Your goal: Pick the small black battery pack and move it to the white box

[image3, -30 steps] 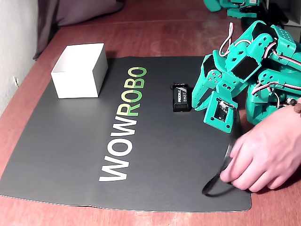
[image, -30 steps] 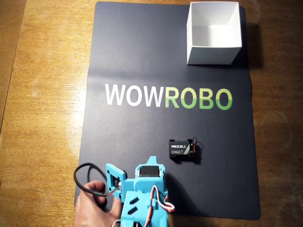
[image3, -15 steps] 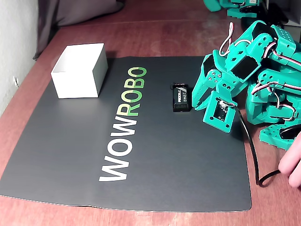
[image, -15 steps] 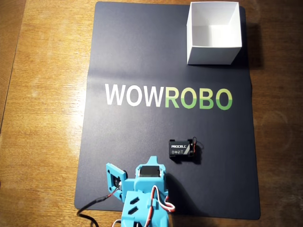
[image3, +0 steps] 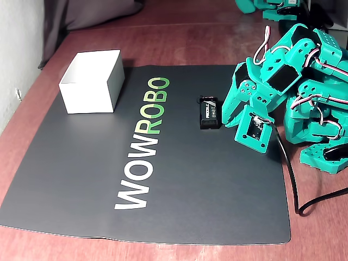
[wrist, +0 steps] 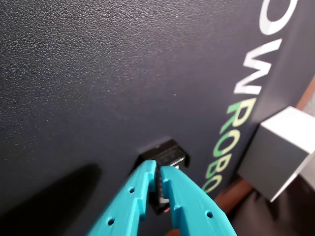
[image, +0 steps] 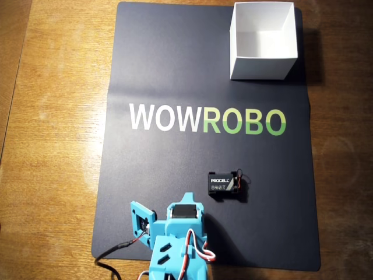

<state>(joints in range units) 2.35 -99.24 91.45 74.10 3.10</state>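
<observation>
Wooden tabletop (image: 52,146) carries a dark mat (image: 175,163) printed WOWROBO. Box (image: 263,39) sits on the mat's far right corner in the overhead view, open side up. Arm (image3: 288,81) is folded low at the mat's near edge. Battery (image: 225,185) lies flat on the mat below the green ROBO letters, well apart from the box. Gripper (wrist: 158,173) points at the battery from just beside it, jaws nearly closed, holding nothing.

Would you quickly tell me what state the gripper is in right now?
Gripper: shut and empty; the battery pack lies apart on the mat, untouched.
</observation>
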